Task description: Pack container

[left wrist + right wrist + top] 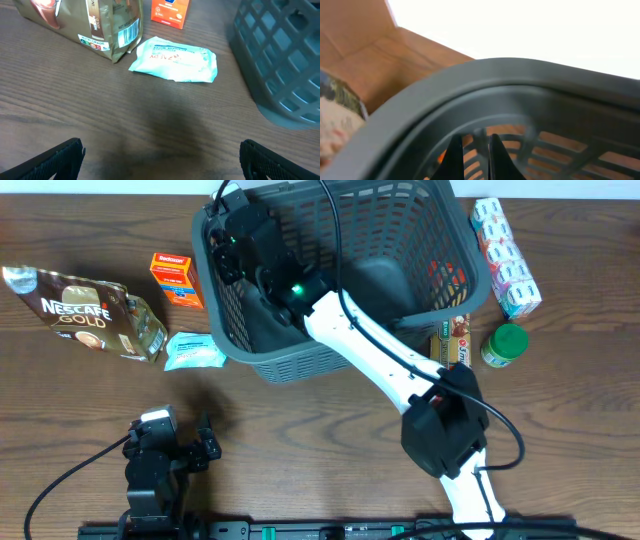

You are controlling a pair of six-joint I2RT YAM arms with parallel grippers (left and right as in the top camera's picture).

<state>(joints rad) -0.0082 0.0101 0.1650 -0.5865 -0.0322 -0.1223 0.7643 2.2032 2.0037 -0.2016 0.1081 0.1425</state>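
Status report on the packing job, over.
Left claw open, empty, over the table. Right claw inside the basket, grip unclear. Coffee bag, orange box, blue packet outside, nothing blocking.

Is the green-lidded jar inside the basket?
No, the jar stands on the table, outside the basket on its right side.
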